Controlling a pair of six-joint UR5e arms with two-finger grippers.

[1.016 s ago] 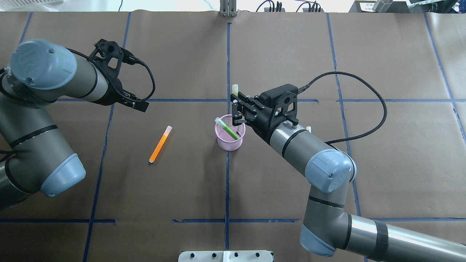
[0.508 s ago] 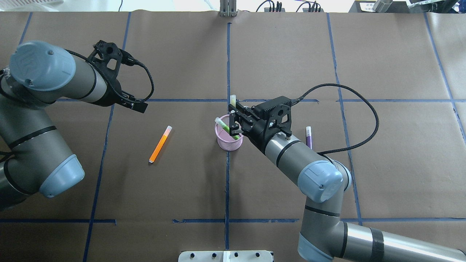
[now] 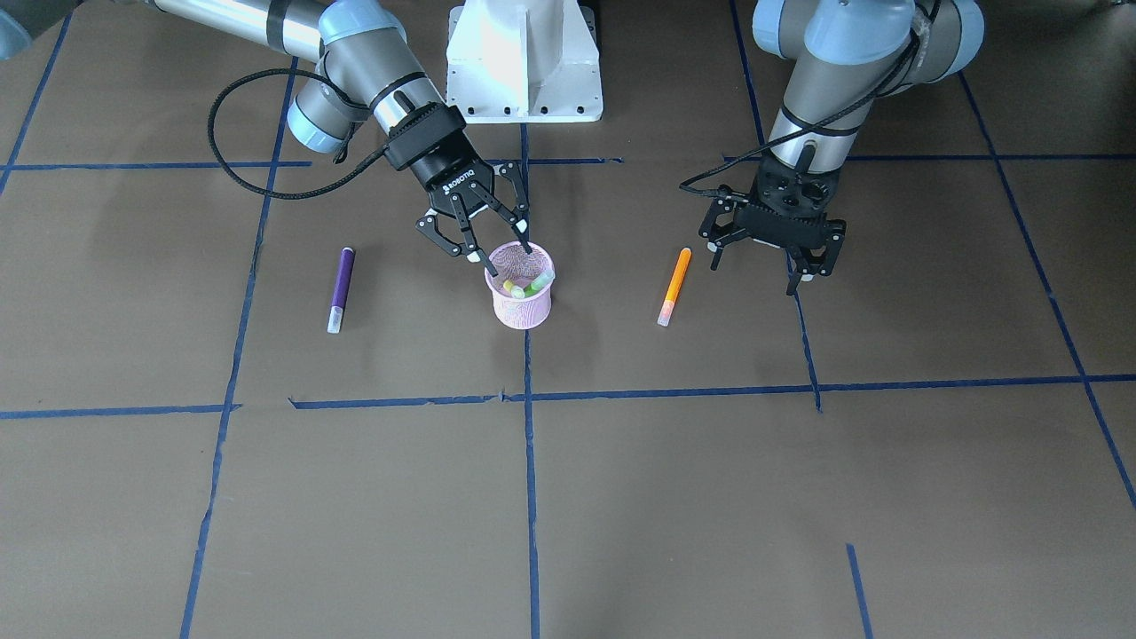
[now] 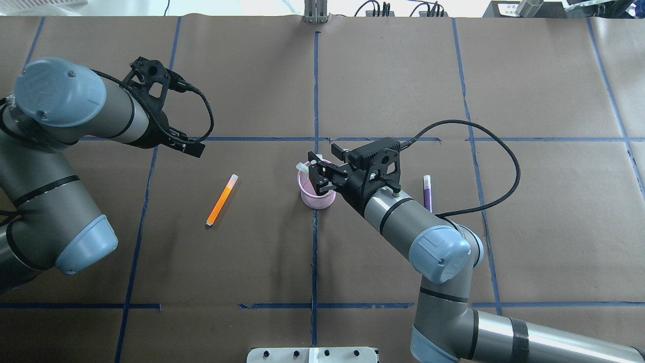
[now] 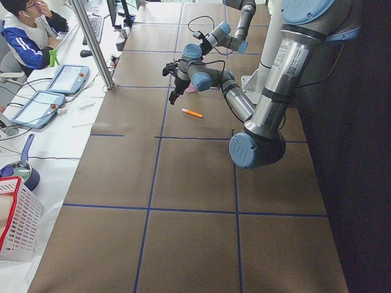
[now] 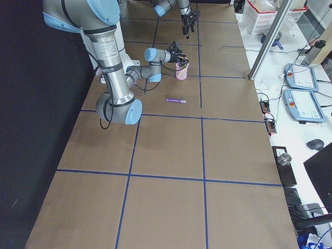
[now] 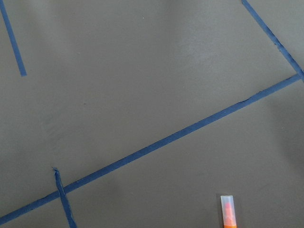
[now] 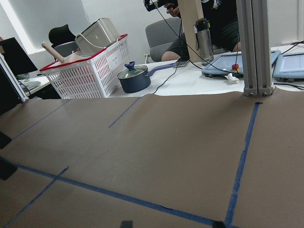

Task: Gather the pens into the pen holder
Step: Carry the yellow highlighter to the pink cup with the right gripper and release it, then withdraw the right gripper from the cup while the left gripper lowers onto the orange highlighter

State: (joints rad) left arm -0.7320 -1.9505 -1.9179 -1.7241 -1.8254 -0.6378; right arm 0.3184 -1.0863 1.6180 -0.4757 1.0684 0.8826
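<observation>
From across the table, crinkly brown paper [image 3: 621, 497] is covering the top, and blue tape lines [image 3: 530, 497] are cutting it into big squares. The right gripper [image 3: 508, 258] is hanging just over the pen holder [image 3: 522, 313], its thin black fingers spread apart and gripping nothing. The pen holder is a round pink wire cup, and a green pen [image 3: 535, 284] is leaning inside it beside another pale cap end (that one's colour is hard to tell). The purple pen [image 3: 341, 289] is lying flat on the paper, well apart from the cup. The orange pen [image 3: 674, 287] is lying on the cup's other side, and the left gripper [image 3: 759, 273] is hovering near it, fingers spread wide and empty. From overhead, the right gripper is hiding most of the cup's mouth. From the left end, a person [image 5: 27, 29] is sitting by a white desk with flat blue trays. From the right end, a shiny metal post [image 6: 270, 36] is standing by the table's edge. The left wrist camera is showing smooth paper, tape and the orange pen's clear cap. The right wrist camera is looking across the paper at a white basket [image 8: 90, 71] with a red rim and a dark blue pot [image 8: 134, 80].
</observation>
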